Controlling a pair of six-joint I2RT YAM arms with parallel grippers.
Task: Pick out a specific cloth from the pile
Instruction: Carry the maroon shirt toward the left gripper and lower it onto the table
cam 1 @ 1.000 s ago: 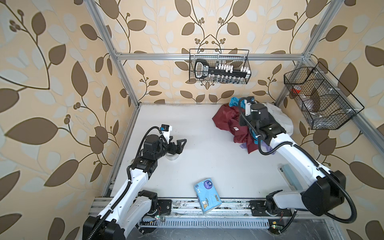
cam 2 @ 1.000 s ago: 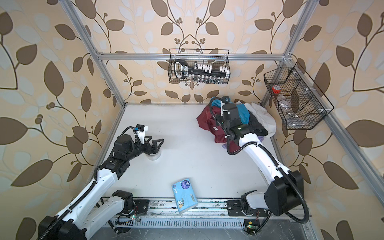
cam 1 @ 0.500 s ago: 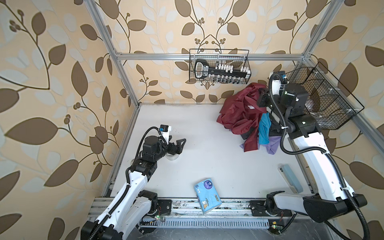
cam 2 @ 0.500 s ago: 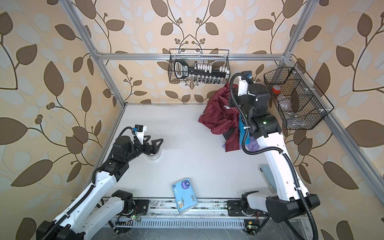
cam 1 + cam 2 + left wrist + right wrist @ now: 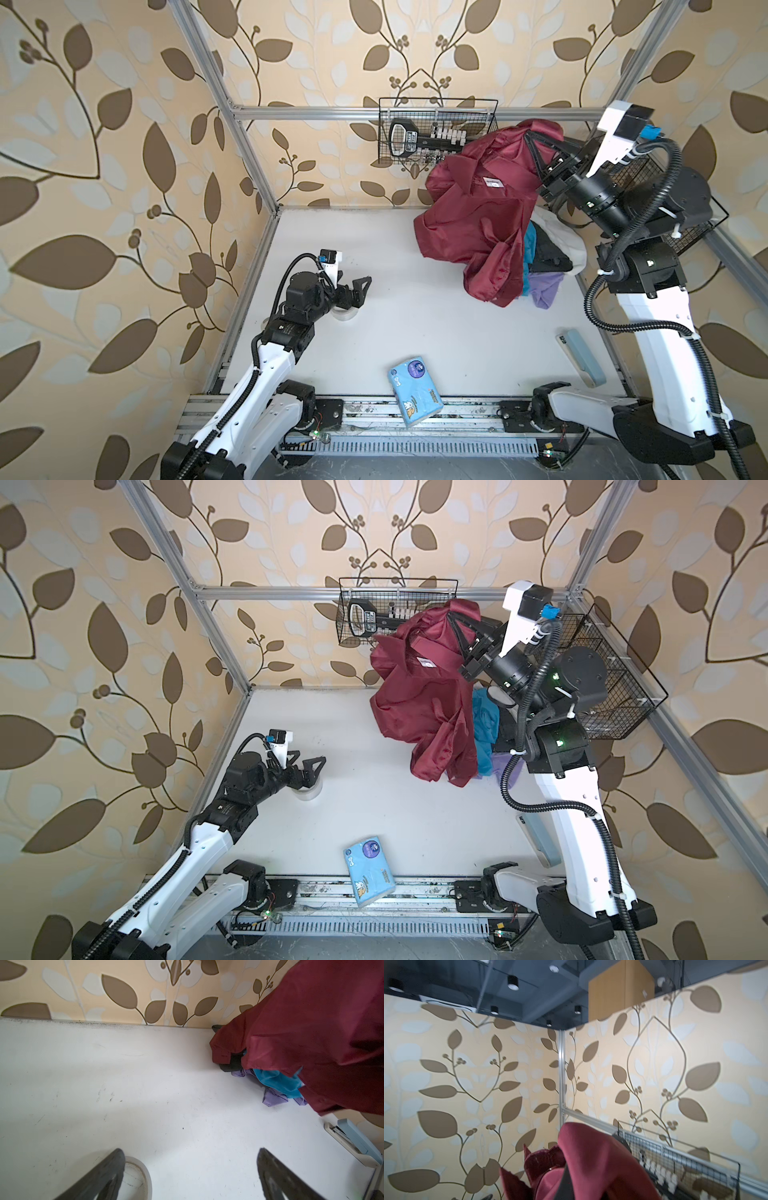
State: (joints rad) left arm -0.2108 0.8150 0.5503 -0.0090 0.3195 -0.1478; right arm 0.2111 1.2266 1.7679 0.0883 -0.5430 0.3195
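Lift step in hand: the cloth (image 5: 478, 208) is held clenched in the right hand (image 5: 534, 143), draped below it, lower folds apparently trailing on the pile (image 5: 552, 257). Next, clearance sideways is judged necessary. Left hand (image 5: 355, 289) released, idle.

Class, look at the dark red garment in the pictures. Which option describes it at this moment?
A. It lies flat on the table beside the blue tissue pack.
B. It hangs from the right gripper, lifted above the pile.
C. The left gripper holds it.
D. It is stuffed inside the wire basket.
B: the right gripper is shut on the top of the dark red garment, which drapes down over the pile.
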